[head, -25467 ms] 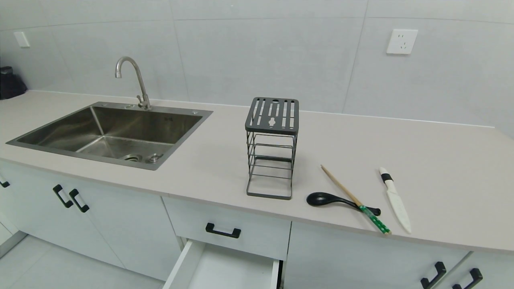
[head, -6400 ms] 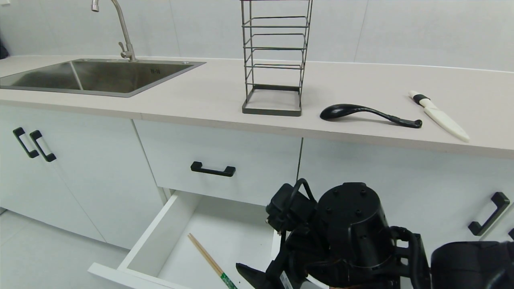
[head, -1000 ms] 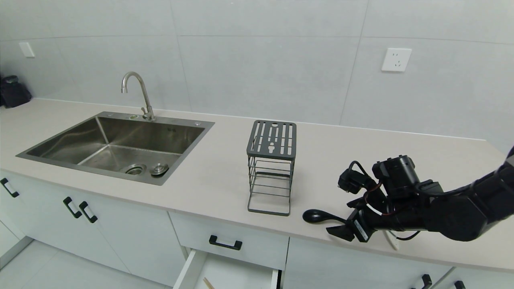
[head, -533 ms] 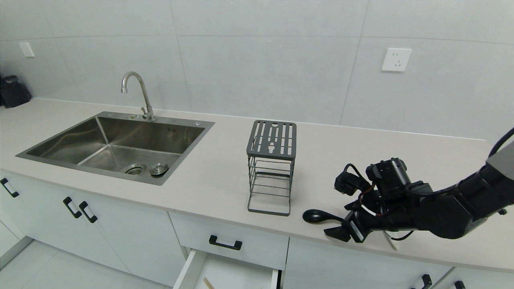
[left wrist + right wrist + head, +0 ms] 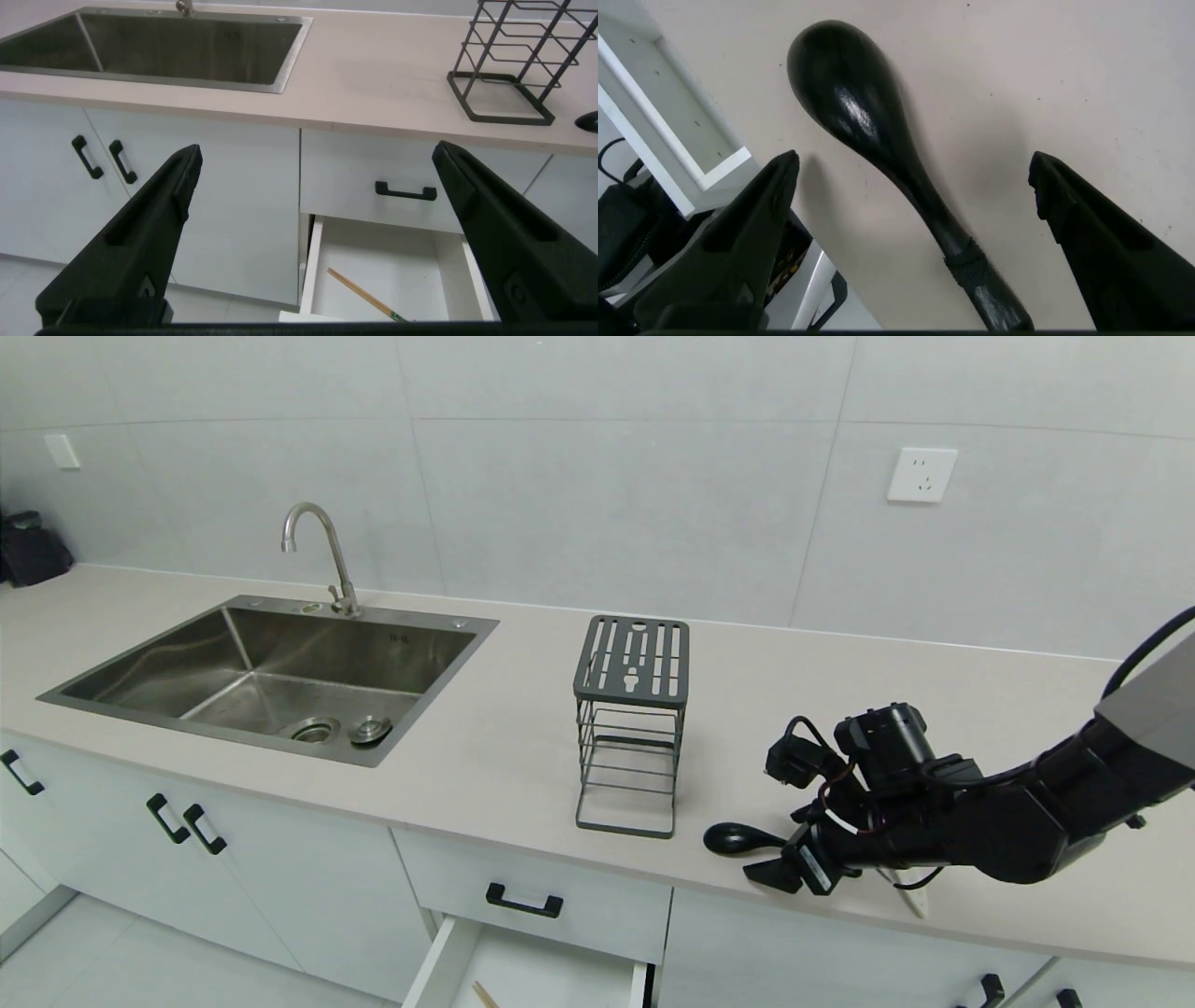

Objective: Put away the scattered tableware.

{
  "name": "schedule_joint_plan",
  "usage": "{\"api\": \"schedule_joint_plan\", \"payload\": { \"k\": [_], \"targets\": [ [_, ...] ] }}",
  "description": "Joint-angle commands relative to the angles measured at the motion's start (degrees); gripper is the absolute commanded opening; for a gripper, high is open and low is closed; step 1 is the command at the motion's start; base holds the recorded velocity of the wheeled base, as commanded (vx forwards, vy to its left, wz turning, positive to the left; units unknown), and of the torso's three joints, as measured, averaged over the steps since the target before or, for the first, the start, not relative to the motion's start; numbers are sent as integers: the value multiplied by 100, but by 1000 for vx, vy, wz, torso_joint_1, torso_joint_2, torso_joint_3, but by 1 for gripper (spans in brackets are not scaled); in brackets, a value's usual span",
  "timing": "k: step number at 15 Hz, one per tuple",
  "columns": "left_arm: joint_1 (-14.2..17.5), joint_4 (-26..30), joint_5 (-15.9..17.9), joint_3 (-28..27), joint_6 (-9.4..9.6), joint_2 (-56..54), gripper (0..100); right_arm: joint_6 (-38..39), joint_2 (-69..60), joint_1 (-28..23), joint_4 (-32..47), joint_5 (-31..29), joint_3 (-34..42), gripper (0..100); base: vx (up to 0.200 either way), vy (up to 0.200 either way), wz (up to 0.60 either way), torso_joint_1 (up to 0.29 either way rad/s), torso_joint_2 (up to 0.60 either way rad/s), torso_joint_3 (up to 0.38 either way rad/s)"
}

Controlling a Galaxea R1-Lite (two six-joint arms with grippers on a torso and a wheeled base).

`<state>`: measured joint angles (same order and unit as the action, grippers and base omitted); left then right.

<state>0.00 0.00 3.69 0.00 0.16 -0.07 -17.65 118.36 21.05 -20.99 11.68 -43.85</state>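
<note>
The right hand (image 5: 777,854) is low over the surface (image 5: 485,747), just to the right of the wire rack (image 5: 632,698) and close to the front edge. Its jaws are spread wide. In the right wrist view the two fingers (image 5: 738,233) stand on either side of the black spoon (image 5: 878,121), well clear of it, and neither touches it. The hand grips nothing.

The black spoon lies flat on the surface beside the rack's base on its right. Its bowl points toward the rack and its handle runs away from the rack, passing between the spread fingers. Farther right of the rack, the pale tip of the white knife (image 5: 913,899) pokes out from beneath the right arm; the rest of it is hidden.

The left hand (image 5: 316,154) hangs in front of the cabinets, higher than the surface and to the left of the rack. It is fully spread as well and carries nothing.

Below the rack the drawer (image 5: 322,280) is pulled out, and the chopsticks (image 5: 364,294) lie slantwise on its floor.

The rack itself stands upright on the surface. Well to its left are the steel sink (image 5: 467,621) and its faucet (image 5: 322,555).
</note>
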Motion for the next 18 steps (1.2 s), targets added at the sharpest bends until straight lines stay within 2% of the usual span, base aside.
{"api": "schedule_joint_plan", "payload": {
  "k": [1,4,5,11,18],
  "targets": [
    [0,0,0,0,2,7,100,-1,65,4,-1,1,-18,100,0,0,0,0,0,0],
    [0,0,0,0,2,7,100,7,100,13,-1,-8,-10,100,0,0,0,0,0,0],
    [0,0,0,0,2,7,100,7,100,39,-1,-60,-1,0,0,0,0,0,0,0],
    [0,0,0,0,2,7,100,227,91,171,-1,-368,34,0,0,0,0,0,0,0],
    [0,0,0,0,2,7,100,174,-384,303,-10,-368,298,0,0,0,0,0,0,0]
  ]
}}
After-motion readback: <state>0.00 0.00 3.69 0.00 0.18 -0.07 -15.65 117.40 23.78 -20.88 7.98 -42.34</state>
